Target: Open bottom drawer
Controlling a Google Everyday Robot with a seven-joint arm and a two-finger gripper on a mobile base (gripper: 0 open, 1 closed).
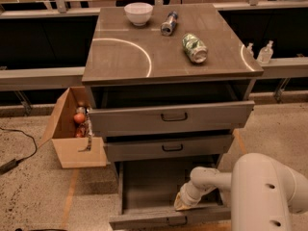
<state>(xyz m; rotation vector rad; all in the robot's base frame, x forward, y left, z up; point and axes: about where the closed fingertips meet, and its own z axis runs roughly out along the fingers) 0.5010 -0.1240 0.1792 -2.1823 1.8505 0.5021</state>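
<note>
The bottom drawer (144, 221) stands pulled well out from the grey cabinet, its flat front near the lower edge of the view and farther forward than the middle drawer (144, 149) and the top drawer (134, 119), which both stand slightly out. The claw (184, 202) on the white arm reaches down inside the bottom drawer, just behind its front panel; I cannot tell whether it is open or closed. On the tabletop (120, 61) sit a white bowl (138, 12) and a green can (195, 47) on its side.
</note>
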